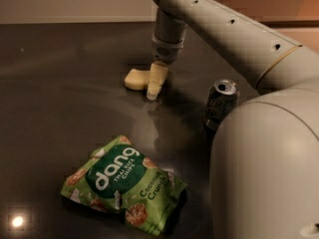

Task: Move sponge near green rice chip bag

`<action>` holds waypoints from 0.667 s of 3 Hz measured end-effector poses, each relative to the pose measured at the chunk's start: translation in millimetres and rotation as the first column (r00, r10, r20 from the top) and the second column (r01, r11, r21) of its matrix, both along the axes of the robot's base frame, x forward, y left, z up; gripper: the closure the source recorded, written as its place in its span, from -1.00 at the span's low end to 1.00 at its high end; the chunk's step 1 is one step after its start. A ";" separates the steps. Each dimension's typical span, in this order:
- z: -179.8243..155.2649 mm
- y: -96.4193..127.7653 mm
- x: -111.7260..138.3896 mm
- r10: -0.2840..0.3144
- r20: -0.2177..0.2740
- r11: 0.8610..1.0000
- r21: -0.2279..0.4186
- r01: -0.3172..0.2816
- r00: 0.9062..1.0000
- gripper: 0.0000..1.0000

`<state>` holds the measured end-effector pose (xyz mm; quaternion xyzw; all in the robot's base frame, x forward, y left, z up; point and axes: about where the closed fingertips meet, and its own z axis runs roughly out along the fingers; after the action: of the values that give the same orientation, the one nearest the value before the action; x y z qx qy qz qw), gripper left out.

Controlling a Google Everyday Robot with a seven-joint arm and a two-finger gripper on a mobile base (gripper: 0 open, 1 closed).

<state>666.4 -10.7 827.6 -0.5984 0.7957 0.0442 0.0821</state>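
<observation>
The pale yellow sponge (133,79) lies on the dark tabletop at the back centre. My gripper (154,89) points straight down at the sponge's right end, touching or overlapping it, with its tip close to the table. The green rice chip bag (122,184), marked "dang", lies flat at the front, well apart from the sponge and towards the camera.
A silver drink can (221,103) stands upright to the right of the gripper. My arm (229,34) stretches from the upper centre to the right, and its large grey body (269,173) fills the lower right corner. The dark tabletop (55,93) extends to the left.
</observation>
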 end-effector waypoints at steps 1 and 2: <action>-5.4 2.4 3.2 -0.005 -0.009 1.000 -0.004 0.005 1.000 -0.65; -2.8 5.8 1.7 0.006 -0.009 1.000 0.003 -0.006 1.000 -0.19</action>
<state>668.1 -4.9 824.8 -0.6004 0.7943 0.0485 0.0794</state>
